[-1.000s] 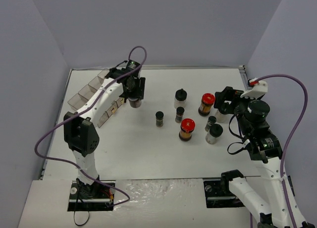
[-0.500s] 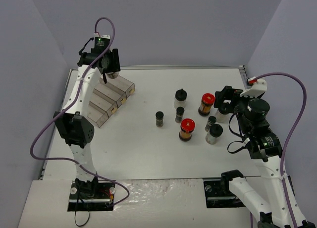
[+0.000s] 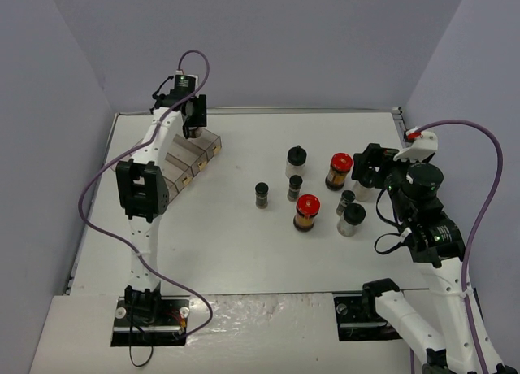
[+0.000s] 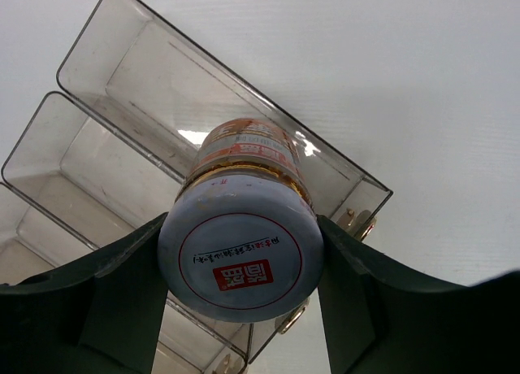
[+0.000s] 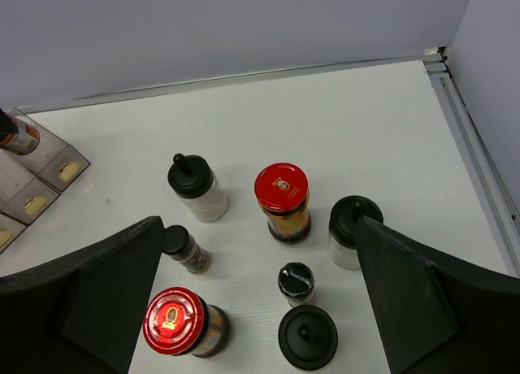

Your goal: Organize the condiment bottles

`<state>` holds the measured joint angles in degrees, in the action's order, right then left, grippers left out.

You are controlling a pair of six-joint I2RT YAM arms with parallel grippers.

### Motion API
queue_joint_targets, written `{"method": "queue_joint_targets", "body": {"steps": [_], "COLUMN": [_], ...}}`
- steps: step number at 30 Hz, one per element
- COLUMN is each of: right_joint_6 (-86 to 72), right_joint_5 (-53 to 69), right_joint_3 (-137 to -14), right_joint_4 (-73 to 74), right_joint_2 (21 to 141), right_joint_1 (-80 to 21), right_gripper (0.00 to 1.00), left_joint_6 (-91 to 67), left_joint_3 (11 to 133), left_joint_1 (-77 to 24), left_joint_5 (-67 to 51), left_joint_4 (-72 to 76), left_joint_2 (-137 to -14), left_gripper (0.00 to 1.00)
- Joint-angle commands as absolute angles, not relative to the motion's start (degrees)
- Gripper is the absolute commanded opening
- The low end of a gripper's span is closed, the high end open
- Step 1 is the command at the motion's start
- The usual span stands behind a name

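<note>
My left gripper [image 4: 241, 264] is shut on the white-lidded jar [image 4: 241, 252] with orange-brown contents. It holds the jar upright over the far end compartment of the clear tray [image 4: 122, 65]; in the top view the gripper [image 3: 193, 118] sits at the tray's far end [image 3: 201, 150]. My right gripper [image 5: 257, 228] is open and empty above a cluster of bottles. The cluster holds two red-lidded jars [image 5: 282, 197] [image 5: 177, 321], three wide black-capped bottles [image 5: 193, 187] [image 5: 351, 228] [image 5: 307, 337] and two small black-capped ones [image 5: 184, 248] [image 5: 296, 283]. Another small one [image 3: 261, 194] stands apart to the left.
The tray's other compartments [image 3: 166, 183] run toward the left front, partly under the left arm. Grey walls close the table at the back and sides. A metal rail [image 5: 467, 122] edges the table on the right.
My left gripper carried the white-lidded jar from the table beside the tray up and back, then right and down over the tray's far compartment. The right arm has not moved.
</note>
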<state>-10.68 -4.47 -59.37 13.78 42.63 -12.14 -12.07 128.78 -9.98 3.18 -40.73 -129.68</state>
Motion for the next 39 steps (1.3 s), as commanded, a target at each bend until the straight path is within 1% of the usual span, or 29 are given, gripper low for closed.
{"method": "queue_joint_targets", "body": {"steps": [1, 14, 18, 20, 24, 26, 27, 33, 37, 39], "right_joint_6": [-10.8, -11.6, -12.0, -12.0, -12.2, -12.1, -12.1, -12.4, -12.6, -12.4], "right_joint_5": [-5.5, -5.9, -5.6, -5.6, -5.2, -5.1, -5.0, -4.6, -3.9, -3.5], "right_joint_3": [-61.1, -60.1, -59.7, -59.5, -59.3, -59.3, -59.4, -59.2, -59.3, -59.5], "right_joint_4": [11.1, 11.5, 11.6, 11.7, 11.9, 12.0, 12.0, 12.2, 12.2, 12.3], "right_joint_2": [42.7, 41.8, 41.7, 41.7, 41.5, 41.5, 41.4, 41.2, 41.0, 41.0], "right_joint_1": [-12.6, -12.6, -12.6, -12.6, -12.6, -12.7, -12.7, -12.6, -12.6, -12.6], "right_gripper": [1.0, 1.0, 1.0, 1.0, 1.0, 1.0, 1.0, 1.0, 1.0, 1.0], "left_joint_6": [-10.0, -9.1, -9.0, -9.0, -9.0, -9.1, -9.1, -9.2, -9.5, -10.1], "left_joint_3": [136.3, 136.3, 136.2, 136.5, 137.4, 137.9, 138.0, 139.0, 140.7, 141.6], "left_joint_1": [-9.3, -8.7, -8.7, -8.7, -8.7, -8.7, -8.6, -8.3, -8.3, -8.4], "left_joint_5": [3.4, 1.4, 1.1, 1.0, 0.9, 0.9, 1.0, 0.9, 0.7, 0.3], "left_joint_4": [-34.0, -34.9, -34.8, -34.8, -35.5, -35.9, -36.1, -38.5, -41.8, -45.0], "left_joint_2": [-127.4, -132.5, -133.7, -134.7, -136.2, -136.6, -136.7, -136.5, -134.5, -132.2], "left_gripper": [0.0, 0.0, 0.05, 0.15, 0.46, 0.57, 0.65, 0.87, 0.96, 0.97]}}
